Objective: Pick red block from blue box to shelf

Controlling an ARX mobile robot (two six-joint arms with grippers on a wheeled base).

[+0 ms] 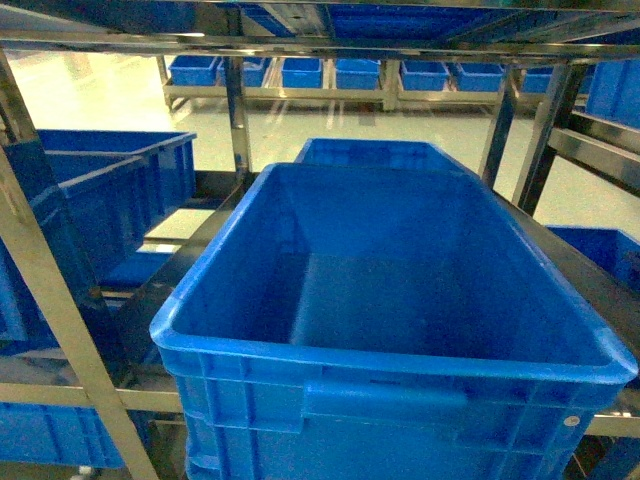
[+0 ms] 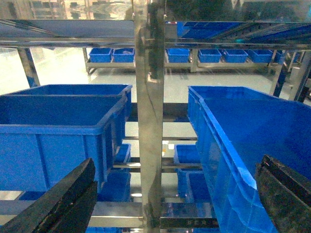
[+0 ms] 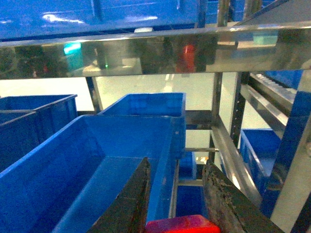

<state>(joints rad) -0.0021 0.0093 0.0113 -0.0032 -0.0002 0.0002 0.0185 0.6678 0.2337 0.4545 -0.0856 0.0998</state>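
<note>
The red block [image 3: 182, 224] shows as a glossy red top at the bottom edge of the right wrist view, wedged between the two dark fingers of my right gripper [image 3: 177, 166], which is shut on it. It hangs clear of the right rim of a large dark blue crate [image 3: 87, 170] on the steel shelf [image 3: 146, 53]. My left gripper [image 2: 177, 162] is open, its fingers wide apart with nothing between them, and it faces a shiny shelf upright [image 2: 148, 97]. The blue box is the large crate in front of me. Neither gripper appears in the head view.
A big dark blue crate [image 1: 400, 300] with nothing in it fills the shelf level in front of me, with a second crate [image 1: 375, 152] behind it. More blue crates [image 1: 110, 190] stand to the left and on lower tiers. Steel uprights [image 1: 238, 110] and rails [image 1: 300, 44] frame the opening.
</note>
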